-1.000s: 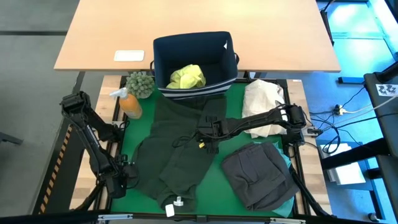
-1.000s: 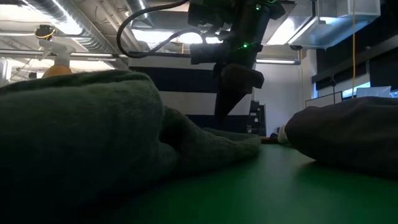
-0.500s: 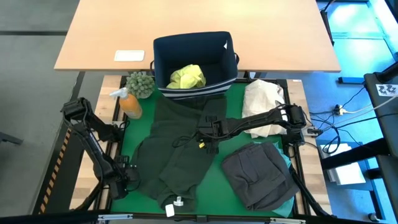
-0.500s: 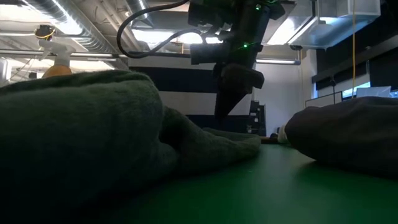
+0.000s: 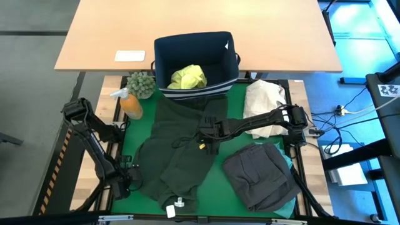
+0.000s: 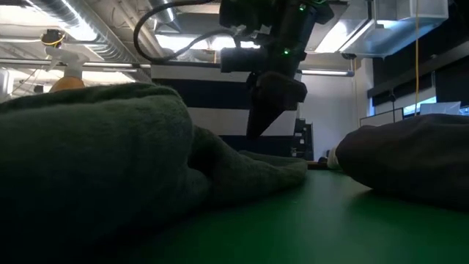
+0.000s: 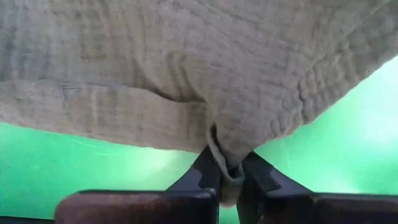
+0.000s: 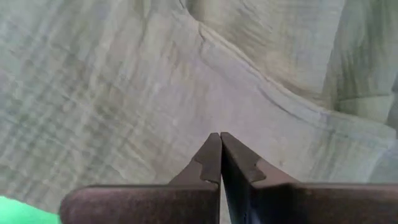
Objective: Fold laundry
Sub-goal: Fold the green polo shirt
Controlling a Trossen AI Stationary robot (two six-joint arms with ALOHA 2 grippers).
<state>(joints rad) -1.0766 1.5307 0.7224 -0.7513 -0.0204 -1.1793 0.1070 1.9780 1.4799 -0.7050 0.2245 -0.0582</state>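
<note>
The dark olive garment (image 5: 177,150) sprawls across the green tabletop (image 5: 215,181), centre to seven o'clock. The left end effector (image 5: 132,182) pinches its eight o'clock edge; the right end effector (image 5: 204,134) hangs fully closed and empty over the middle.

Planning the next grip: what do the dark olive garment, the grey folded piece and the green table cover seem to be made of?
Dark olive garment: soft woven cotton by the look, matte, with a crinkled ribbed weave in the left wrist view, where the left gripper pinches its edge. Grey folded piece: thicker matte cloth, probably cotton, with stitched seams. Green table cover: smooth, flat, slightly shiny mat; material unclear.
</note>
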